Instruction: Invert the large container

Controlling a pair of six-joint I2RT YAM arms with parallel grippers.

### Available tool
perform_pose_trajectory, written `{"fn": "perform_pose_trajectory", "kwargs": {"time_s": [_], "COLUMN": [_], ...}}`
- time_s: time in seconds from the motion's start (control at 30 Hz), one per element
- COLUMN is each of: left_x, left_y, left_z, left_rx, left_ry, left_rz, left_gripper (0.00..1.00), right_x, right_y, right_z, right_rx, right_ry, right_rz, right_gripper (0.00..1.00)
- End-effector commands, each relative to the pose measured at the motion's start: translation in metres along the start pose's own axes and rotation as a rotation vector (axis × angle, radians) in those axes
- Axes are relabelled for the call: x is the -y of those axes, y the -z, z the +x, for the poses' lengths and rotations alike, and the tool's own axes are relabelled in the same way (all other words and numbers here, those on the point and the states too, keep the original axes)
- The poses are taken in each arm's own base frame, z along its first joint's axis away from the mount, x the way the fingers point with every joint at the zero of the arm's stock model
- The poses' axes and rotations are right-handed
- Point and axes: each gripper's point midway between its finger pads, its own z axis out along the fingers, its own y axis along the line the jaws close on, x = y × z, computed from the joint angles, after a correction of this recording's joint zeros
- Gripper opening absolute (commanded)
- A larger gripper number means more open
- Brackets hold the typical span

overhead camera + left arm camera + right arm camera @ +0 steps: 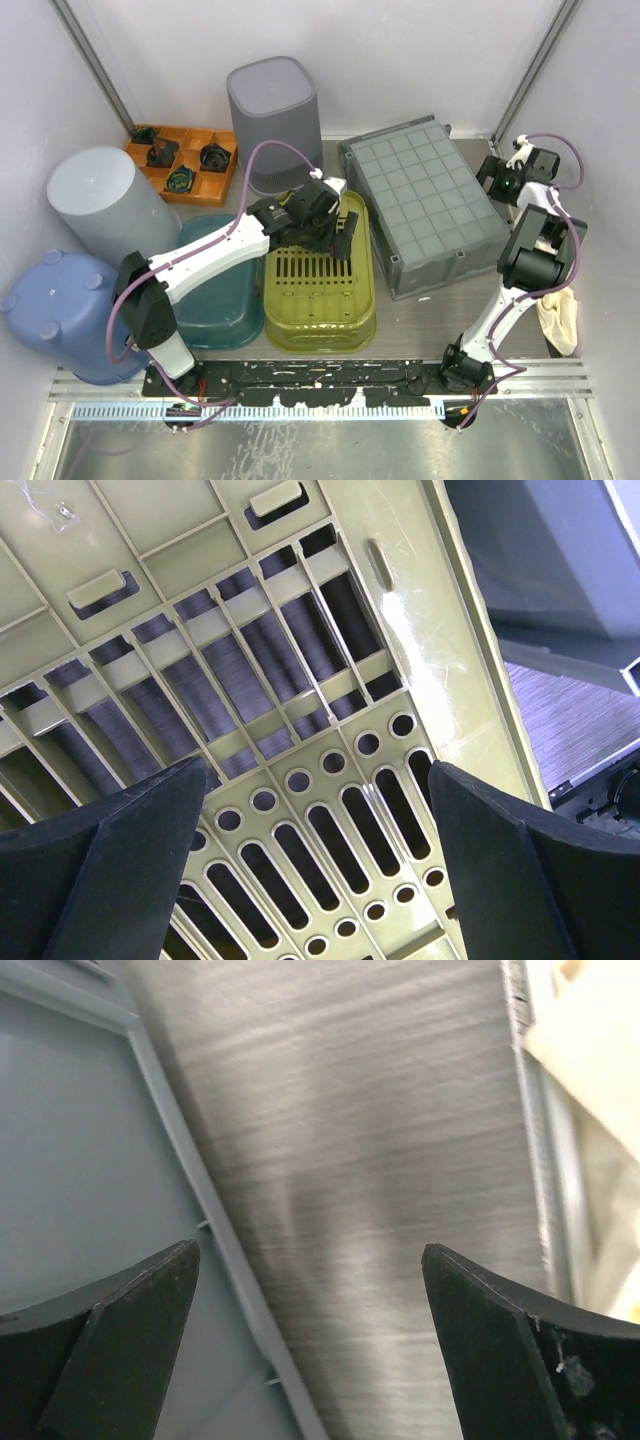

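The large grey crate lies at the back right with its gridded bottom facing up. Its rim also shows in the right wrist view and its side in the left wrist view. My right gripper is open and empty, just off the crate's right edge, above the bare table. My left gripper is open and empty, hovering close over the slotted bottom of a yellow-green basket, as the left wrist view shows.
An upturned grey bin stands at the back. An orange tray with small parts, a grey bucket, a blue tub and a teal basin fill the left. A cream cloth lies far right.
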Motion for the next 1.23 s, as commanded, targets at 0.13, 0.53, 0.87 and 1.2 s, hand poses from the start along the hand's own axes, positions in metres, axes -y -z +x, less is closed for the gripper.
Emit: {"fn": "perform_pose_trajectory", "kwargs": {"time_s": [0.13,0.53,0.87,1.2], "left_x": [-0.058,-0.053,-0.050,-0.049], "left_y": [-0.015,-0.008,-0.002,-0.003], "left_z": [0.048,0.033,0.026,0.027], "left_rx": [-0.192,-0.142,-0.111,-0.115], "left_ry": [-0.025,-0.027,-0.021,-0.019], "left_rz": [-0.207,-0.193,-0.178,-0.175], "left_gripper": [0.98,0.98,0.98,0.98], "right_x": [-0.040,-0.019,0.025,0.015], "right_y": [0.058,0.109,0.137,0.159], "right_z": [0.001,-0.057,-0.081,-0.105], "right_rx": [-0.027,0.103,0.117,0.223], "right_ry": [0.548,0.678,0.709,0.681], "right_rz": [0.190,0.469,0.662,0.604], "right_gripper": [1.00,1.00,1.00,1.00]}}
